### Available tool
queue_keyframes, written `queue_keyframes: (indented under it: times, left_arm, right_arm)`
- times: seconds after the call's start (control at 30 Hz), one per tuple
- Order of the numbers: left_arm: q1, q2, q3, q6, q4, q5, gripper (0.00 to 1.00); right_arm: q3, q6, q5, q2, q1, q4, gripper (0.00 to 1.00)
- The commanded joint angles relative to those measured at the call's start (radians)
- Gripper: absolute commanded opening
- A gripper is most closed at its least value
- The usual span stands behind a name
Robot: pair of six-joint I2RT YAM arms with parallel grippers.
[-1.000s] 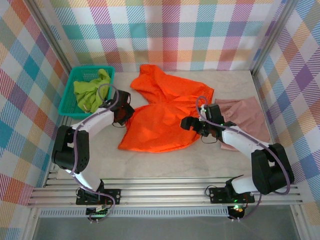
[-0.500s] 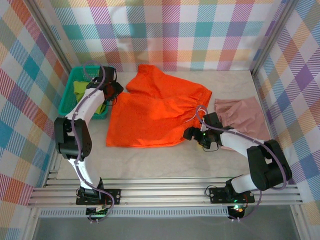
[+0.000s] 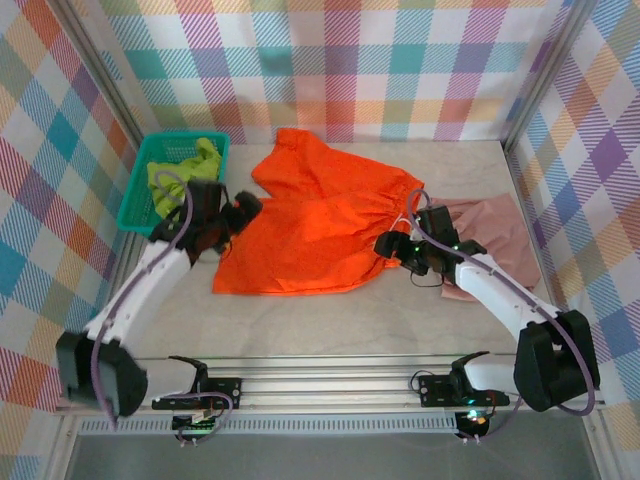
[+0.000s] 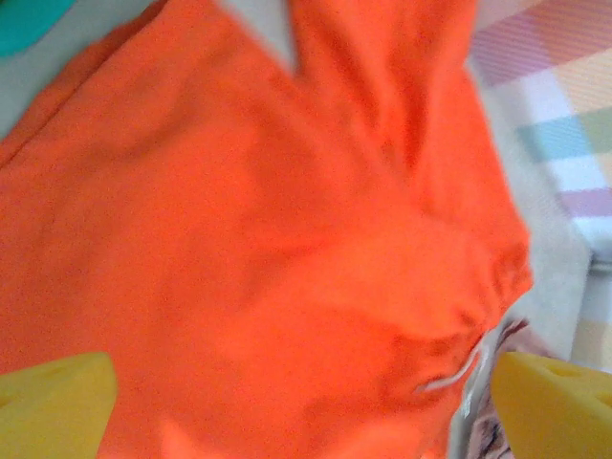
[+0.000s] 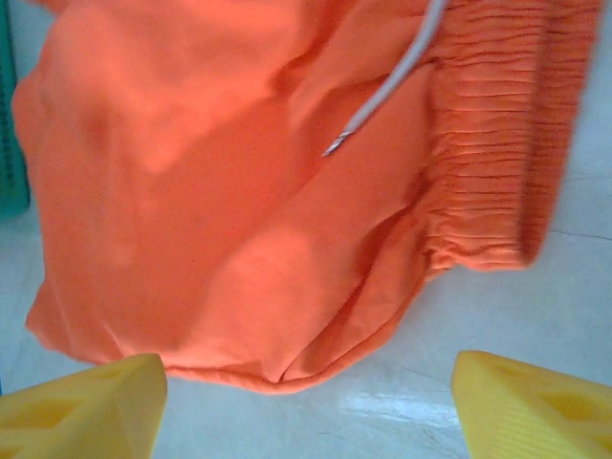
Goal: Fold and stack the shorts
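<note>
since the left gripper (image 3: 243, 208) and right gripper (image 3: 388, 246) both stand wide open and empty beside the orange shorts (image 3: 310, 235) spread on the table (image 3: 330, 320), a shallow pinch could snag one layer and skew the fold.

Orange shorts (image 3: 310, 235) spread flat; L gripper (image 3: 243, 210) at left edge, R gripper (image 3: 390, 245) at right; pink shorts (image 3: 497, 232) far right.

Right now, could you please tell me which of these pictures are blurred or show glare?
Left wrist: the orange shorts look smeared and soft. Right wrist: sharp, the white drawstring crisp, with pale glare on the table near the bottom. Top external: evenly lit, though the left arm is motion-streaked.
</note>
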State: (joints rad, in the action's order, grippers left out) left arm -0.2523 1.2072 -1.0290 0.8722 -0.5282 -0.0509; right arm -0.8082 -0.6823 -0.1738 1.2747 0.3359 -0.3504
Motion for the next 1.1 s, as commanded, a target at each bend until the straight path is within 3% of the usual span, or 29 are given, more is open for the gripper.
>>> queue_keyframes:
  times: [0.0, 0.2, 0.43, 0.9, 1.07]
  left_arm:
    - [0.005, -0.112, 0.168, 0.102, -0.079, 0.063, 1.00]
    - [0.008, -0.265, 0.352, 0.174, -0.126, 0.105, 1.00]
    - [0.068, -0.278, 0.411, 0.204, -0.166, 0.096, 1.00]
    - [0.127, -0.256, 0.423, 0.166, -0.135, 0.064, 1.00]
    - [0.182, -0.246, 0.425, 0.153, -0.146, 0.025, 1.00]
  right_arm:
    - [-0.004, -0.095, 0.065, 0.049, -0.021, -0.028, 0.74]
    - [0.006, -0.219, 0.050, 0.158, -0.025, 0.062, 0.62]
    - [0.047, -0.257, 0.143, 0.181, -0.025, 0.104, 0.51]
    - [0.025, -0.291, 0.132, 0.292, -0.024, 0.155, 0.50]
    - [0.021, -0.307, 0.134, 0.319, -0.025, 0.177, 0.34]
